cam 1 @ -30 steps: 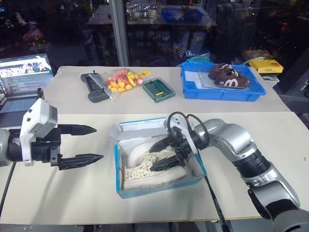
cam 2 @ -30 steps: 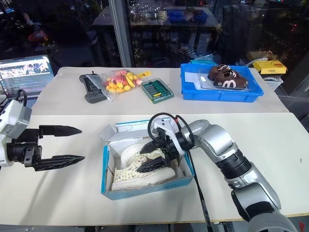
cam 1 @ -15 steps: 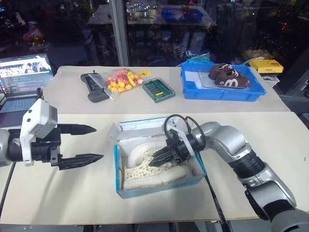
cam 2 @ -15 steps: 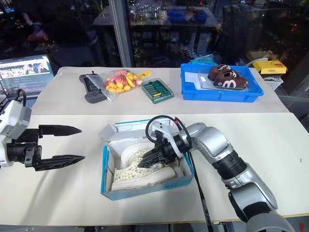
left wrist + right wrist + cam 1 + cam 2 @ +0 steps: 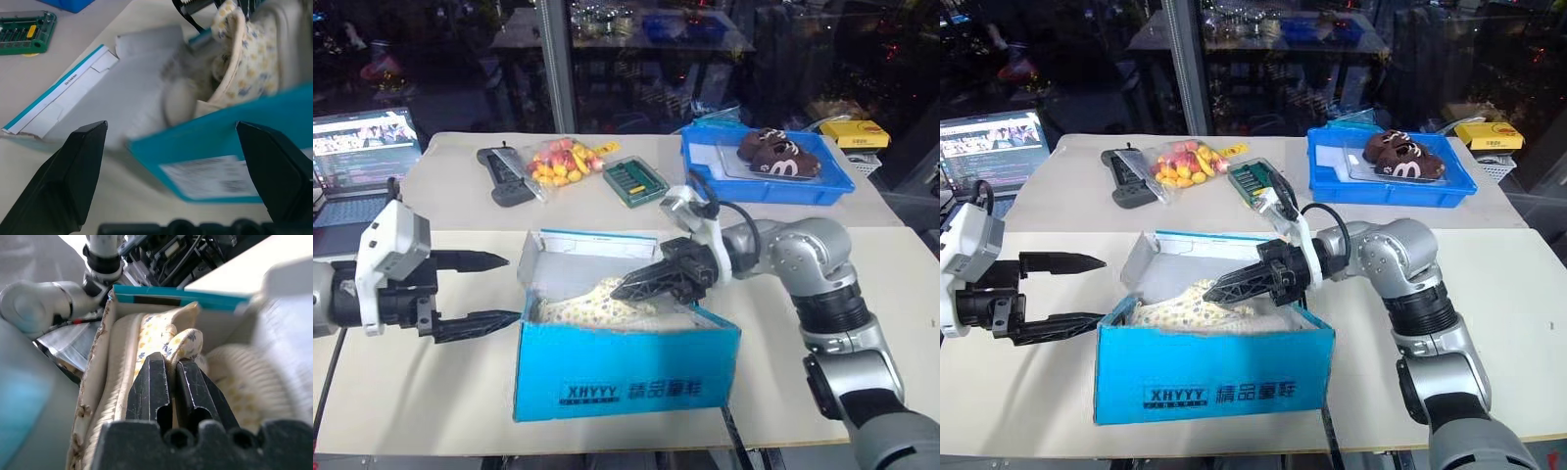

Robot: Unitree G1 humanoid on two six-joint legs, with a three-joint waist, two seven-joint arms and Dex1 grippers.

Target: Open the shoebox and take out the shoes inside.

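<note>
Right gripper [image 5: 1219,290] pinching shoe [image 5: 1185,299]; shoebox [image 5: 1214,372] tipped up

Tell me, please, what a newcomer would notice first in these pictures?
The bright blue shoebox at the near table edge, tipped up so its lettered side faces the camera. Above it the right pincer is shut on a cream floral shoe, with the open left pincer waiting to the box's left. Farther back, a blue tray holds dark brown shoes.

A pale table [image 5: 431,392] carries the shoebox [image 5: 626,377] and laptop [image 5: 357,162].
</note>
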